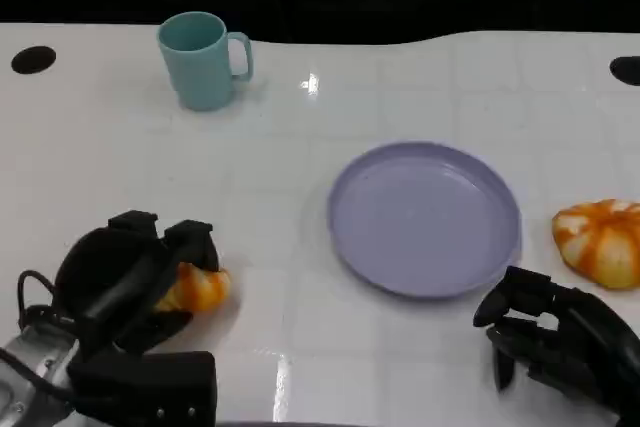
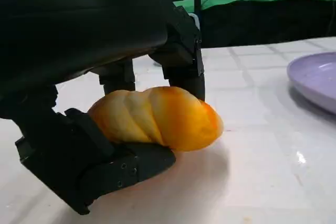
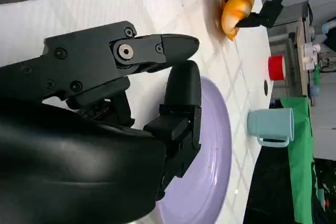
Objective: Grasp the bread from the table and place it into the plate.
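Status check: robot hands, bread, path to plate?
Left robot hand grips bread on table. Right robot hand closed beside plate. Path clear.

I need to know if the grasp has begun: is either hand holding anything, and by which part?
The left hand grips the twisted bread at its near end, fingers above and below. The right hand holds nothing.

A: What is hidden on the white glossy surface [image 1: 300,197]?
B: The left black robot hand [image 1: 130,292] covers part of the twisted golden-orange bread roll [image 1: 197,287].
A: Anything cut off?
B: A second orange-and-white striped bread [image 1: 600,240] runs past the head view's edge; the right black robot hand [image 1: 560,342] is cropped too.
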